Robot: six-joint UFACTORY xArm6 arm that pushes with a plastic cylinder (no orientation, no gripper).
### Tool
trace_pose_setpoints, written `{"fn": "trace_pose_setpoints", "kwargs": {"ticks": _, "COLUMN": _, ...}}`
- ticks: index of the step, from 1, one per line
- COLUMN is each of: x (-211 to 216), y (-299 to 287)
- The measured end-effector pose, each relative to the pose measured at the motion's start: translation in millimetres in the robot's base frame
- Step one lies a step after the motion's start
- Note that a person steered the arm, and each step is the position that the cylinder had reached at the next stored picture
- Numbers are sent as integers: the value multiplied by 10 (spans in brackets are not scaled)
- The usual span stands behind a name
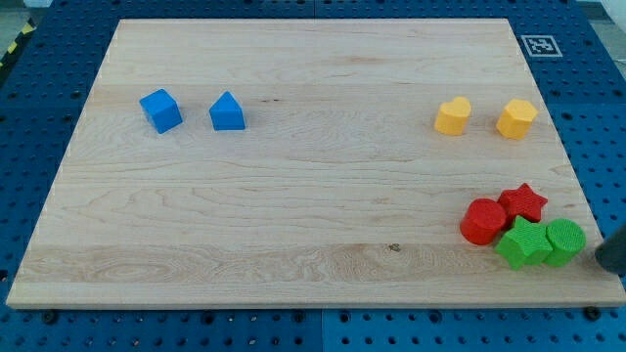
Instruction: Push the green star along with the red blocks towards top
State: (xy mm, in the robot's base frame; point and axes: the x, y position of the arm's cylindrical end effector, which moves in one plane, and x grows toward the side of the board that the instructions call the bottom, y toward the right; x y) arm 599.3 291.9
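At the near right corner of the pale wooden board (293,176) a tight cluster of 4 small plastic blocks is seen: the green star-shaped block (523,242) lies at the near side, with the green round block (564,240) touching it on the right, the red cylinder block (482,220) touching it on the far left, and the red star-shaped block (523,202) just beyond it on the far side. The dark rod is cut by the right edge of the view, and only its lower part is shown; my tip (608,264) is placed just right of the green round block and slightly nearer than it, apparently apart from it, though contact cannot be ruled out. No gripper is fitted, so nothing is held and nothing can be opened or closed. The coming move is judged to turn on 1 relation: the green star lies to the left of my tip and a little farther, whereas the push is wanted toward the far edge, so my tip would have to be brought around to the near side of the star, with the 2 red blocks lined up beyond it. Well apart, 2 yellow blocks (453,115) (515,118) are seen at far right and 2 blue blocks (160,110) (227,112) at far left.
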Motion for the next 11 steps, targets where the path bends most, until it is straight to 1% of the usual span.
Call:
{"fn": "trace_pose_setpoints", "kwargs": {"ticks": 1, "x": 164, "y": -1}}
{"fn": "trace_pose_setpoints", "kwargs": {"ticks": 2, "x": 129, "y": -74}}
{"fn": "trace_pose_setpoints", "kwargs": {"ticks": 4, "x": 97, "y": -616}}
{"fn": "trace_pose_setpoints", "kwargs": {"ticks": 7, "x": -114, "y": -1165}}
{"fn": "trace_pose_setpoints", "kwargs": {"ticks": 8, "x": -239, "y": -1225}}
{"fn": "trace_pose_setpoints", "kwargs": {"ticks": 10, "x": -263, "y": -1225}}
{"fn": "trace_pose_setpoints", "kwargs": {"ticks": 11, "x": -444, "y": -1228}}
